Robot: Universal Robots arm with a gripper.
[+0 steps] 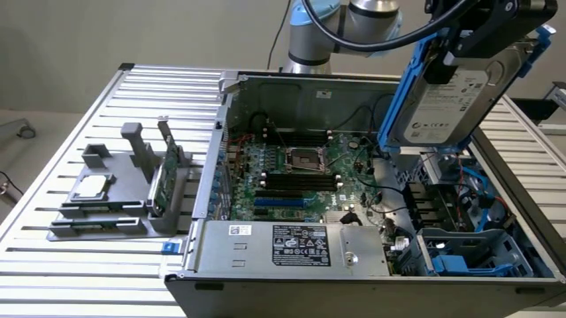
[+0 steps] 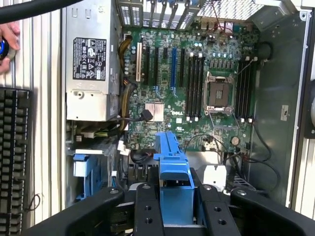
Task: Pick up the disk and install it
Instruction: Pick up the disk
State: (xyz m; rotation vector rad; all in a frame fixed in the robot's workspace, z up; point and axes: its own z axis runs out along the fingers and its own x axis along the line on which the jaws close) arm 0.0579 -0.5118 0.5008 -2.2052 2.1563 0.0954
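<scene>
Payload: disk (image 1: 442, 106), a silver-grey drive with a white label in a blue carrier frame, hangs in the air above the open computer case (image 1: 221, 165), touching nothing but the claw.
Claw: gripper (image 1: 468, 53) is clamped on the disk's upper end. In the wrist view the fingers (image 2: 147, 206) flank the blue frame on both sides, one of them on the label face.
Attitude: disk is held on end and slightly tilted, probably to enter a narrow slot edge-first.
Drive bay (image 1: 468, 258): blue-fitted cage in the case corner at the exterior view's right, below the disk and well apart from it. It appears to be the destination.
Motherboard (image 1: 301, 172): lies flat in the case, beside the bay.
Parts fixture (image 1: 97, 218): grey stand on the slatted table (image 1: 53, 265), outside the case at the exterior view's left. It carries a square chip (image 1: 93, 187) and an upright green card (image 1: 168, 175), presumably set out for picking.
Hand (image 2: 7, 46): a person's, beside a keyboard (image 2: 12, 147), well apart from the disk.
</scene>
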